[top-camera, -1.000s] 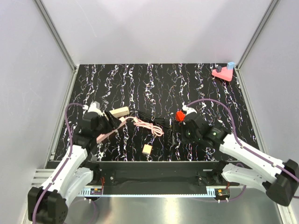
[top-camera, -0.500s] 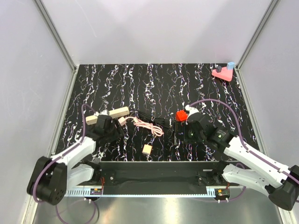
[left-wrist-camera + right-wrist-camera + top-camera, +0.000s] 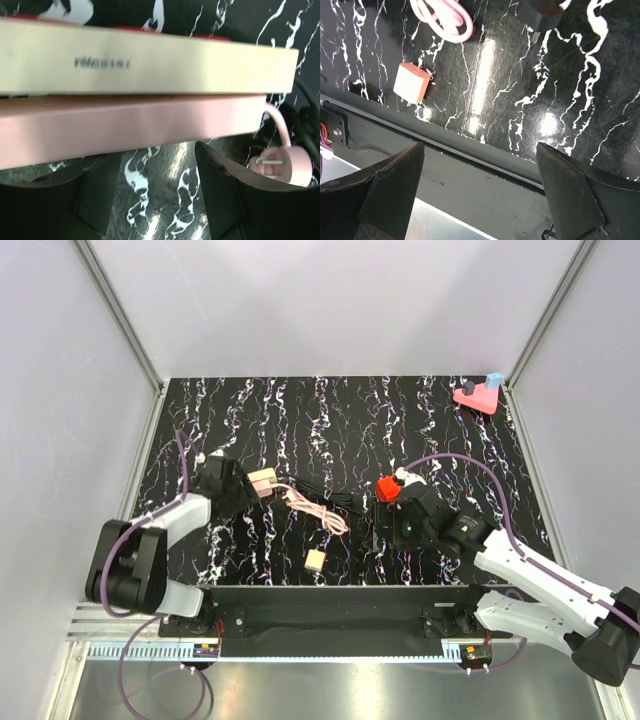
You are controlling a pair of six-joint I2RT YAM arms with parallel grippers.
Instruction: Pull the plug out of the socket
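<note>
The socket (image 3: 145, 62) is a long cream bar with a pink bar (image 3: 125, 125) lying against its near side. In the top view only the socket's right end (image 3: 264, 477) shows past my left gripper (image 3: 240, 490). That gripper (image 3: 160, 195) is open, its fingers just short of the pink bar and holding nothing. A pink plug (image 3: 277, 165) lies loose to the right with bare prongs. My right gripper (image 3: 392, 520) is open and empty (image 3: 480, 195) above the table's near edge. A black plug (image 3: 542, 12) lies loose with its prongs showing.
A coiled pink cable (image 3: 320, 510) and a black cable (image 3: 335, 497) lie mid-table. A small tan cube (image 3: 314, 560) sits near the front edge, a red cube (image 3: 388, 487) by the right arm. A pink triangular block (image 3: 477, 395) stands at the far right corner.
My left arm has moved down, lowering its gripper beside the socket's left end and covering most of it. The right arm has barely moved.
</note>
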